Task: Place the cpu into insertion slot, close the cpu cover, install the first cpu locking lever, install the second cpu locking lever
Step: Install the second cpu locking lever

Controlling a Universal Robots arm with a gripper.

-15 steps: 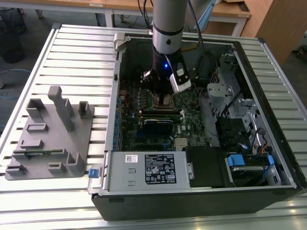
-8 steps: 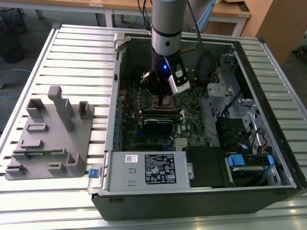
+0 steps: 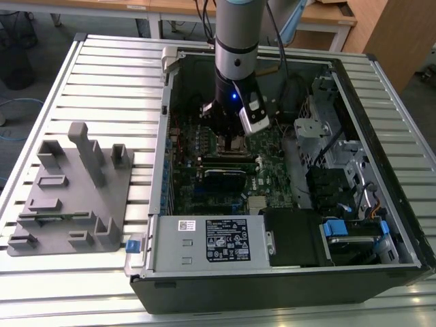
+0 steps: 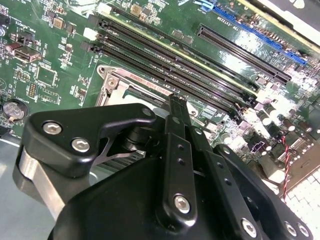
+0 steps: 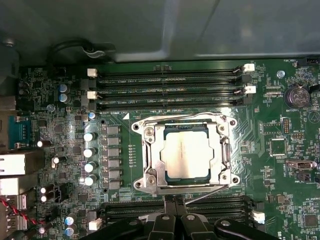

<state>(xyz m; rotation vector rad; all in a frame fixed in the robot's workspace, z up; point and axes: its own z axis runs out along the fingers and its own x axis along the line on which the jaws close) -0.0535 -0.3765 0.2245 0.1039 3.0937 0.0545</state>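
1. In the exterior view the grey-and-black arm reaches down into the open black computer case (image 3: 381, 225). Its pincer (image 3: 228, 133) hangs low over the green motherboard (image 3: 204, 191), directly above the square black-and-silver insertion slot (image 3: 234, 144). A grey moulded parts tray (image 3: 68, 197) lies on the ribbed table, well off towards the exterior view's left of the pincer.

2. In the second wrist view the black pincer (image 4: 176, 102) has its fingertips pressed together with no gap showing, so it reads as clenched, with nothing between them. The tips sit at the edge of the silver socket frame (image 4: 117, 82); I cannot tell whether they touch it.

3. In the first wrist view the small flat dull-silver cpu (image 5: 186, 154) lies seated in the insertion slot, just ahead of the pincer tips (image 5: 175, 200). The thin silver windowed cpu cover (image 5: 152, 155) lies flat around it, so placing and closing look done. A thin wire lever (image 5: 210, 192) near the tips stands slanted; whether either lever is latched I cannot tell.
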